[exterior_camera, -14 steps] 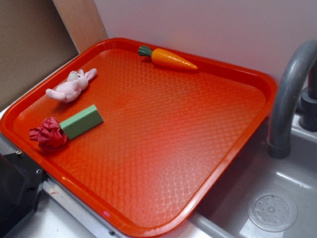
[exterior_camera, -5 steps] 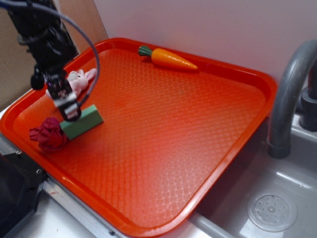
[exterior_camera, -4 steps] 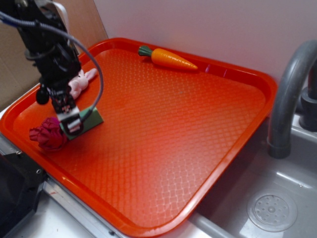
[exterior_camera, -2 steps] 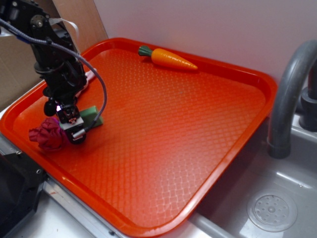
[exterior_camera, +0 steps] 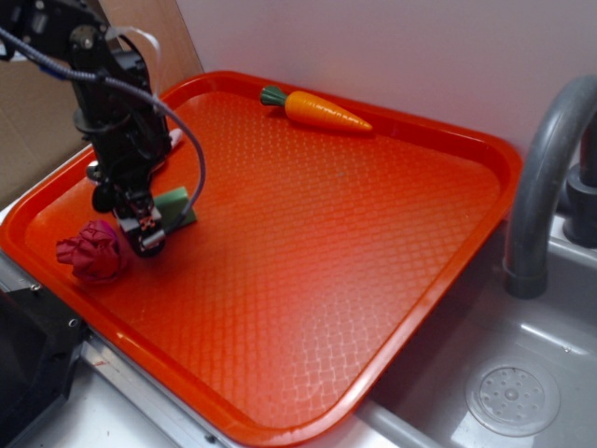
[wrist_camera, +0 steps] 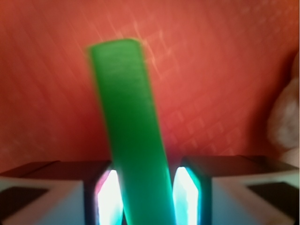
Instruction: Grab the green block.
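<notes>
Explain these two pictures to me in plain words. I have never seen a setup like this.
Both pictures show the same moment. One is taken from outside, looking down at an orange tray beside a sink. The black machine is a robot arm, ending in a gripper, a two-fingered clamp. The other picture comes from a camera on the arm's wrist, looking out between the fingers.

On the tray lie a green block, a crumpled red cloth, a toy carrot, and a pink plush toy, mostly hidden behind the arm.

The wrist view shows the block running between the two fingers, with narrow gaps at each side. So the block is not gripped yet.
</notes>
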Robot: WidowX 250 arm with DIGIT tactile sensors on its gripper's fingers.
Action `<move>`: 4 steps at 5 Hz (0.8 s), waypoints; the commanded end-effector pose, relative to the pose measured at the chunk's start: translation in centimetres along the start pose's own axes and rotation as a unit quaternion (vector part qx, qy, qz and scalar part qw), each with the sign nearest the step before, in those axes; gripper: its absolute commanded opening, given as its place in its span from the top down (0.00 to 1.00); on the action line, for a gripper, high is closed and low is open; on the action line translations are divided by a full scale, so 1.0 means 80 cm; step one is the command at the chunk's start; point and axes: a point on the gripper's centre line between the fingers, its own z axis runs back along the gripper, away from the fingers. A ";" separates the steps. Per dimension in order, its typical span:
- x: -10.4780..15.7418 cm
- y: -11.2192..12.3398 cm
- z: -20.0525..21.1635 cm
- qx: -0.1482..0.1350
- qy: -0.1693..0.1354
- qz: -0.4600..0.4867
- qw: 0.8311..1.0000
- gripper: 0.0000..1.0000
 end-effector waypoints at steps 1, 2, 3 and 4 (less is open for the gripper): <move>0.025 0.003 0.077 0.005 -0.053 0.017 0.998 1.00; 0.039 0.008 0.141 0.001 -0.045 0.074 0.996 1.00; 0.047 0.015 0.204 -0.011 -0.013 0.143 0.990 1.00; 0.046 0.023 0.232 -0.055 -0.030 0.192 0.979 1.00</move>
